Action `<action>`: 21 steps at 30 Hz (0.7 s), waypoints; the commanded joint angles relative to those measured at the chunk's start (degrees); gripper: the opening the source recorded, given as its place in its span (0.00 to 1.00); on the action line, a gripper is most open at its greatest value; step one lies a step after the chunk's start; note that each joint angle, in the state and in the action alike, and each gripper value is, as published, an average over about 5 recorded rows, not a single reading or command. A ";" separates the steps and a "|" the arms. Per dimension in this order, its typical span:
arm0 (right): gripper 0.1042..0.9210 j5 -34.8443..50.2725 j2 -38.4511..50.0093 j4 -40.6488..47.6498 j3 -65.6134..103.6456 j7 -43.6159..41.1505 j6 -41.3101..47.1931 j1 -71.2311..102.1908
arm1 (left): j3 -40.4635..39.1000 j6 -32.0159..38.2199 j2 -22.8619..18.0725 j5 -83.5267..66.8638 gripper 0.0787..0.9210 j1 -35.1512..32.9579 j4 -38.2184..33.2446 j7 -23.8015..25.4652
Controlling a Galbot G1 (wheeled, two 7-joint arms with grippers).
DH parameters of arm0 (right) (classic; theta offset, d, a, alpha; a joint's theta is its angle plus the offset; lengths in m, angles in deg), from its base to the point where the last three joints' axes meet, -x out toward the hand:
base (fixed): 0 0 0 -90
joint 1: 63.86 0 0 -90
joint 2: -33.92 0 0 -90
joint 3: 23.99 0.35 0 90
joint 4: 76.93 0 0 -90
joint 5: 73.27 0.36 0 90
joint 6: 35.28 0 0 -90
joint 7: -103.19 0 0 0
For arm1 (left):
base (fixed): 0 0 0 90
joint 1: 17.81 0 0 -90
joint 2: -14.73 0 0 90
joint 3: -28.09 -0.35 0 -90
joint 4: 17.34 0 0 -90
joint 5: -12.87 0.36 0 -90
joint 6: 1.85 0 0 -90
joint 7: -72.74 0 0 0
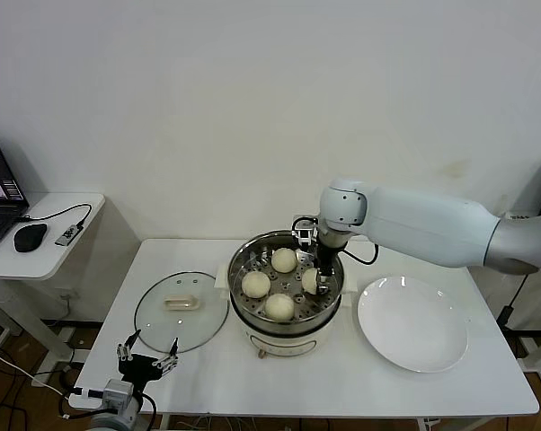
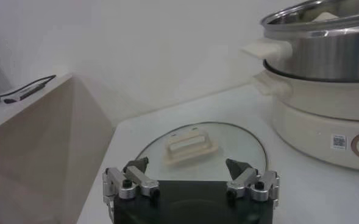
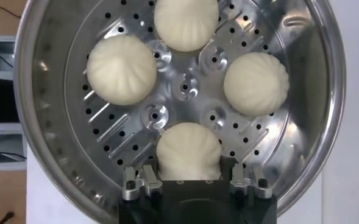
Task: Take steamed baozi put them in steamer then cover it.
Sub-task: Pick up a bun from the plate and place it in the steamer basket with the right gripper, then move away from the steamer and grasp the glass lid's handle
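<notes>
Four steamed baozi lie on the perforated tray of the steamer [image 1: 237, 269], [image 3: 39, 91]. Three of them [image 3: 186, 23], [image 3: 121, 68], [image 3: 255, 83] sit free. The fourth [image 3: 188, 152], [image 1: 310, 280] rests on the tray between the fingers of my right gripper [image 3: 190, 170], [image 1: 322, 285], which reaches down into the pot. Its jaws stand open on either side of that bun. The cover [image 1: 163, 319], [image 2: 240, 143] lies flat on the table left of the steamer, handle up. My left gripper [image 1: 148, 352], [image 2: 187, 163] hangs open just in front of the cover, holding nothing.
A white plate [image 1: 412, 323] with nothing on it lies right of the steamer. A low side table [image 1: 73, 202] at the far left carries a laptop, a mouse [image 1: 30, 237] and a cable. The steamer's base [image 2: 325, 122] stands close to the cover.
</notes>
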 commanded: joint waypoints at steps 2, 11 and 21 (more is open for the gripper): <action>0.83 0.79 2.27 -1.29 1.23 -0.08 -0.10 -1.40 | -0.02 -0.05 0.05 0.09 0.88 -0.08 -0.11 0.04; 0.88 6.33 13.10 -9.42 5.09 -0.71 -1.92 -9.94 | 0.11 -0.84 0.04 -0.01 0.88 -0.45 -0.87 0.35; 0.88 11.64 31.46 -19.32 35.10 24.77 -8.63 8.95 | -0.65 0.62 0.25 -2.62 0.88 -0.97 -0.99 -3.78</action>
